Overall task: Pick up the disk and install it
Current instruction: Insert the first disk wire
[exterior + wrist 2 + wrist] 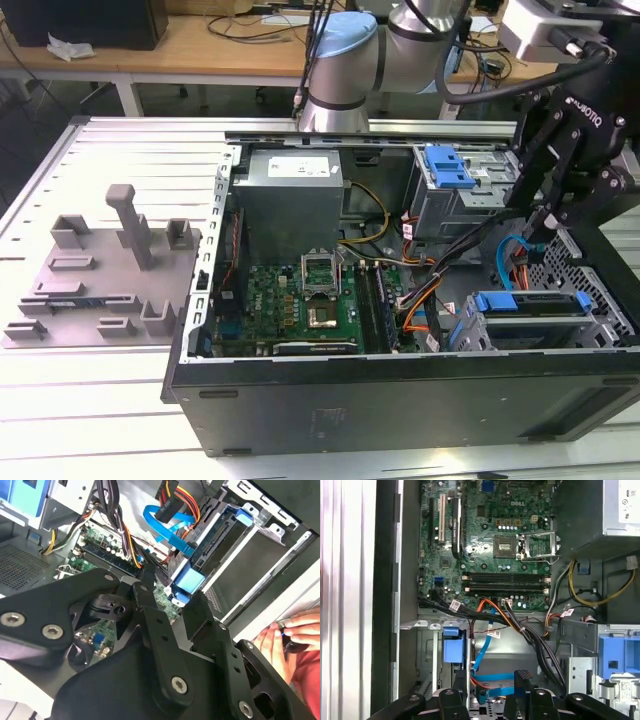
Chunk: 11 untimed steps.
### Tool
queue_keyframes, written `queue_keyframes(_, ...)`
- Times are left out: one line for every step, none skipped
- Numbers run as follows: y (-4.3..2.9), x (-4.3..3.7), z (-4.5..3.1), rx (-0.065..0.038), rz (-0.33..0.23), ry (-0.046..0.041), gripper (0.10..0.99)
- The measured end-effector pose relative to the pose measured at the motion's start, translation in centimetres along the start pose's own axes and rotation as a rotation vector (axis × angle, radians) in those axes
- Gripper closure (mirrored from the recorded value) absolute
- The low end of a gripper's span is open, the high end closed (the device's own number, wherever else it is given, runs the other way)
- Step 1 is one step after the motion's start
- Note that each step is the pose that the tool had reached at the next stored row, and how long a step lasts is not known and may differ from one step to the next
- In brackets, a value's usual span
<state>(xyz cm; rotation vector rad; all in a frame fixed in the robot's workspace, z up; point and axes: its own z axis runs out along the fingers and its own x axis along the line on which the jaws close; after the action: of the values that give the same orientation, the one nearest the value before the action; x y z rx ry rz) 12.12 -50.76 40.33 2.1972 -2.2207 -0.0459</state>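
tool (541,232) spread, empty | disk (530,305) in bay (608,325) (just below tool)

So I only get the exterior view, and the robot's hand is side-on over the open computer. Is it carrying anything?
Observer: No. In the first wrist view the hand is open and grips nothing.
Visitor: Is anybody close to it?
Observer: Yes. The second wrist view shows a person's fingers just outside the computer case.
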Motion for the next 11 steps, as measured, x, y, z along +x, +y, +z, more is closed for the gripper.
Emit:
queue_keyframes(0.00, -0.01, 0.04, 0.000, 0.012, -0.0004, 0.580)
queue_keyframes(-0.01, -0.04, 0.10, 0.000, 0.030, -0.0008, 0.580)
queue_keyframes(-0.02, -0.26, 0.24, 0.000, 0.045, -0.0013, 0.580)
queue_keyframes(-0.07, -0.41, 0.31, 0.000, 0.049, -0.0015, 0.580)
queue_keyframes(-0.12, -0.65, 0.41, 0.001, 0.053, -0.0009, 0.580)
queue_keyframes(-0.21, -1.13, 0.59, 0.001, 0.056, 0.0053, 0.580)
queue_keyframes(-0.24, -1.39, 0.65, 0.001, 0.056, 0.0116, 0.580)
queue_keyframes(-0.27, -1.68, 0.68, 0.001, 0.057, 0.0211, 0.580)
queue_keyframes(-0.33, -2.29, 0.77, 0.003, 0.058, 0.0506, 0.580)
queue_keyframes(-0.36, -2.61, 0.79, 0.003, 0.058, 0.0659, 0.580)
queue_keyframes(-0.39, -2.89, 0.83, 0.004, 0.058, 0.0788, 0.580)
